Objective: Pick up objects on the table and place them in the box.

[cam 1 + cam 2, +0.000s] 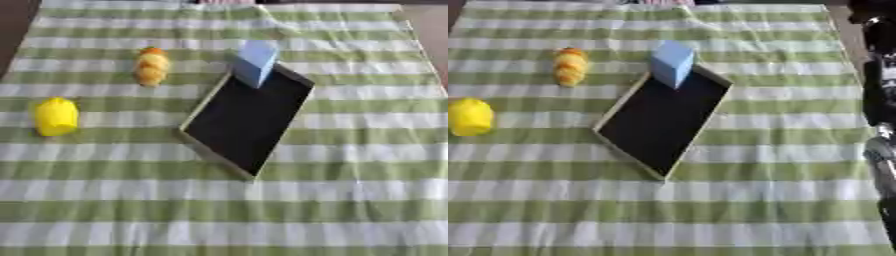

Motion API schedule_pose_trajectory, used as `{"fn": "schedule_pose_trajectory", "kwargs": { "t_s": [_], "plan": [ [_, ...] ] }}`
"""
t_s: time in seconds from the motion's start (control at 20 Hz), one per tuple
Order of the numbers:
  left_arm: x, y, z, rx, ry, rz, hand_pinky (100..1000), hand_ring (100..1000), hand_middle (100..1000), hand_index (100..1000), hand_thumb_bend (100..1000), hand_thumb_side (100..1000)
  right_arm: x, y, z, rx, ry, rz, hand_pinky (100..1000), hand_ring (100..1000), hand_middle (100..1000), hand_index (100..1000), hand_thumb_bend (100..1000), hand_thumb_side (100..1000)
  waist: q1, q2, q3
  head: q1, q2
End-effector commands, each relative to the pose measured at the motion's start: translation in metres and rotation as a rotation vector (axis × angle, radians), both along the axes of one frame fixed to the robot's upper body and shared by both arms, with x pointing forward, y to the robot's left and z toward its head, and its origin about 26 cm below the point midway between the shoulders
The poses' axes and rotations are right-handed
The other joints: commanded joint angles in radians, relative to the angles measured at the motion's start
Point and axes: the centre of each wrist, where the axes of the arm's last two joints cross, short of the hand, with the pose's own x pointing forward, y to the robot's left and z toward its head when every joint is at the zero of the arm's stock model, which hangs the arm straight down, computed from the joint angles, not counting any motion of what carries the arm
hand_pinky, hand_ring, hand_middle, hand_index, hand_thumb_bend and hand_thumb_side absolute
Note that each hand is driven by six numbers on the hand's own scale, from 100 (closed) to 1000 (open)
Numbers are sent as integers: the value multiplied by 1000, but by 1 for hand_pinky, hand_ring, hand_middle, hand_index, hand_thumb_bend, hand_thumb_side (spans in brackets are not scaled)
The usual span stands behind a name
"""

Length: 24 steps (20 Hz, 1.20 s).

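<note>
Fingers: can't tell. No hand is clearly visible in either view. Only a black-and-silver arm [878,100] shows, running down the right edge of the right eye view, off the cloth's side (left eye view doesn't catch it at all). Left arm not seen.

Box [248,119]: shallow tray, dark inside, pale rim, lying flat near the middle of the bench and skewed, with its long axis running from upper right to lower left.

Blue block [257,62]: light blue, sits at the box's far end, leaning over the rim there; can't tell whether its base rests inside the box or on the rim.

Orange thing [151,66]: lumpy, yellow-orange, elongated (shape unclear), on the cloth left of the block, apart from the box.

Yellow thing [56,116]: bright yellow, rounded, further left and nearer the camera, well apart from the box, close to the cloth's left edge in the right eye view.

Cloth [350,200]: green and white stripes, covers the bench; both loose things and the box sit on it. Brown surface shows past its far corners.
</note>
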Motion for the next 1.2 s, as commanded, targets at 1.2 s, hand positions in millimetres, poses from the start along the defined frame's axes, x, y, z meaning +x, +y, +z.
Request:
{"fn": "schedule_pose_trajectory", "kwargs": {
  "t_s": [1.2],
  "plan": [
    [27, 119, 5, 1269, 731, 415, 860, 866, 812, 905, 219, 304, -8, -9, 0, -89, 15, -28, 937, 822, 539, 781, 100, 470, 34, -33, 2, -22, -6]
  ]
}}
